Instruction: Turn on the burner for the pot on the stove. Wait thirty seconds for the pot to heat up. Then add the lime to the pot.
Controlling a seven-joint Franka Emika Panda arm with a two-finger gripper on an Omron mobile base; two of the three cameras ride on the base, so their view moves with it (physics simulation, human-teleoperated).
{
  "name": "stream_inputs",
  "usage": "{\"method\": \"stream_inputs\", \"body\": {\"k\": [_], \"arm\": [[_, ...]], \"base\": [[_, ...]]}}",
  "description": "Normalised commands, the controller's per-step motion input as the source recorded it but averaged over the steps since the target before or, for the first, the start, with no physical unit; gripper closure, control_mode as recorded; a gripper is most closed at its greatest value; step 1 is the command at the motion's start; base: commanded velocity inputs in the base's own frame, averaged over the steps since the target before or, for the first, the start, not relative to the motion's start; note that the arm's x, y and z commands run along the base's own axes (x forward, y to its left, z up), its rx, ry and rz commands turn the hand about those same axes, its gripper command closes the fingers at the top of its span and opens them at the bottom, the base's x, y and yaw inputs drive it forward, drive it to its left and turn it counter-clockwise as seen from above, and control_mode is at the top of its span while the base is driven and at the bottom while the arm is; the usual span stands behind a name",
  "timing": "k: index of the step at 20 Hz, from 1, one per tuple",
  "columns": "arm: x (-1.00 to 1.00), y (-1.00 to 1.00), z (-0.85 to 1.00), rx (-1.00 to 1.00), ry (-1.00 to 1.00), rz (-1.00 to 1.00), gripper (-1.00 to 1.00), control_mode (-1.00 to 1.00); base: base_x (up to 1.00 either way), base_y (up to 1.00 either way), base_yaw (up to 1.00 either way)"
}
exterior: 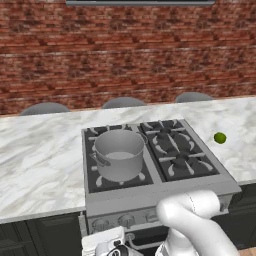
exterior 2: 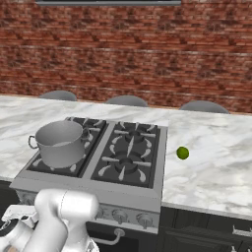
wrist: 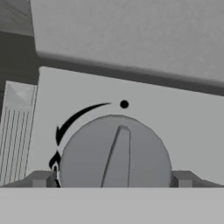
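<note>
Marble counter (exterior: 40, 160) is stretching along a brick wall (exterior: 125, 55), with the stove (exterior: 165, 187) set into it. I am reaching low at its front, my gripper (wrist: 115, 179) straddling a round knob (wrist: 114, 151), fingertips (wrist: 41, 178) open on either side, not yet pinching. The pot (exterior: 120, 154) is sitting on the near left burner; the lime (exterior: 220, 138) is lying on the counter to the right. If I am closing off-centre, the fingers could be slipping instead of turning. I am seeing no readable writing, just a dot and an arc mark.

Pot (exterior 2: 60, 142) on stove's (exterior 2: 130, 147) left burner
</note>
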Motion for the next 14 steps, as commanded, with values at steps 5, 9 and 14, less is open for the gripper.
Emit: {"method": "stream_inputs", "body": {"k": [5, 9, 14], "arm": [[0.39, 0.0, -0.14, 0.02, 0.0, 0.0, -1.0, -1.0], [0.51, 0.0, -0.18, 0.0, 0.0, 0.0, -1.0, -1.0], [0.47, 0.0, -0.1, 0.01, 0.0, 0.0, 1.0, -1.0]], "base": [[0.0, 0.0, 0.0], [0.0, 0.0, 0.0], [0.0, 0.0, 0.0]]}}
